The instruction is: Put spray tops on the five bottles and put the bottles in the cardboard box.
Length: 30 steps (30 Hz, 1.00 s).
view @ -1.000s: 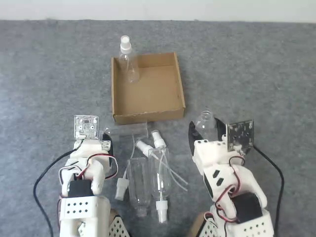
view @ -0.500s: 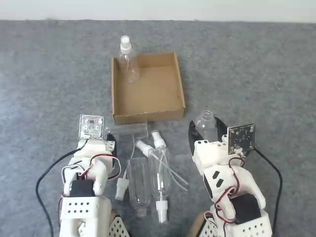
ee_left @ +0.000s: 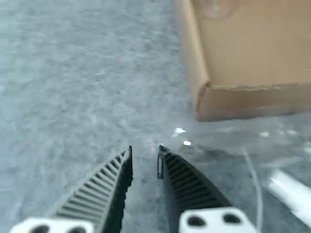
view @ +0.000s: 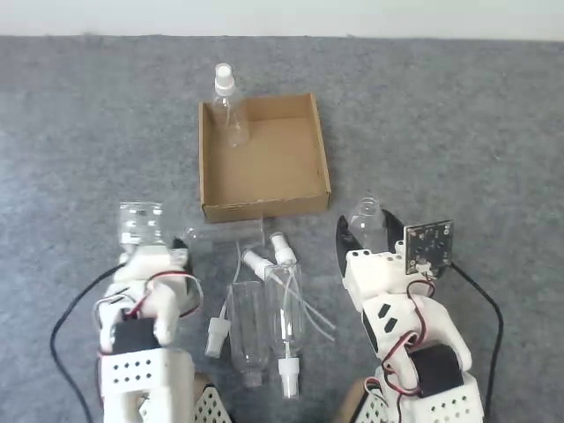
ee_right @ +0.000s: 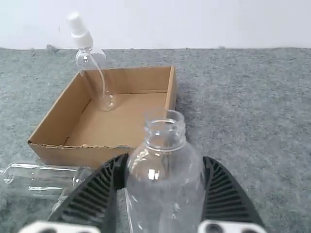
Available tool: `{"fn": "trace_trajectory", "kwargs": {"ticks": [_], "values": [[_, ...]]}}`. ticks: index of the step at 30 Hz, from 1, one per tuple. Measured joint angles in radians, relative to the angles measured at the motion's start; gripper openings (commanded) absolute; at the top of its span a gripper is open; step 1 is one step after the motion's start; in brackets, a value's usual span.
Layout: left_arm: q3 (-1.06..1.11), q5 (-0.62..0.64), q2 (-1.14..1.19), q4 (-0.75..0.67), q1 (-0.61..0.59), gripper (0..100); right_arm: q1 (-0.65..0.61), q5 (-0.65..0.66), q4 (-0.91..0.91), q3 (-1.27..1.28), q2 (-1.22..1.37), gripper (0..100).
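Cardboard box (view: 264,204) ahead: one capped bottle (view: 231,110). My right end effector (ee_right: 165,162) pinches an uncapped bottle (ee_right: 165,133) (four remain); left end effector (ee_left: 145,149) slightly spread.

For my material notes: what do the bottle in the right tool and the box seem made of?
Uncapped clear bottle: glossy transparent plastic, possibly glass; see-through walls with bright glints. Shallow brown open box: matte cardboard, judging by its raw tan faces and a ragged front edge.

Both arms are sitting low over the bench (view: 458,132), pointing forward. On the left arm (view: 141,308) the jaws are standing a sliver apart — on the right arm (view: 397,308) they are clasping an upright bottle (ee_right: 163,179).
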Motion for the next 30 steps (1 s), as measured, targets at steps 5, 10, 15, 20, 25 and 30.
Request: {"fn": "trace_trajectory", "kwargs": {"ticks": [5, 10, 15, 20, 25, 30], "values": [[-0.098, -0.095, 0.000, 0.044, -0.075, 8, 0.000, 0.000, -0.002, 0.003, 0.000, 11.4], [-0.196, -0.255, 0.000, 0.164, -0.075, 8, 0.000, 0.000, -0.005, 0.003, 0.000, 11.4], [-0.313, -0.331, 0.000, 0.345, -0.069, 10, 0.000, 0.000, -0.005, 0.003, 0.000, 11.4], [-0.359, -0.390, 0.000, 0.485, 0.029, 17, 0.000, 0.000, -0.005, 0.003, 0.000, 11.4], [-0.362, -0.393, 0.000, 0.499, 0.064, 17, 0.000, 0.000, -0.005, 0.003, 0.000, 11.4], [-0.362, -0.393, 0.000, 0.499, 0.069, 17, -0.002, 0.000, -0.005, 0.003, 0.000, 11.4]]}}
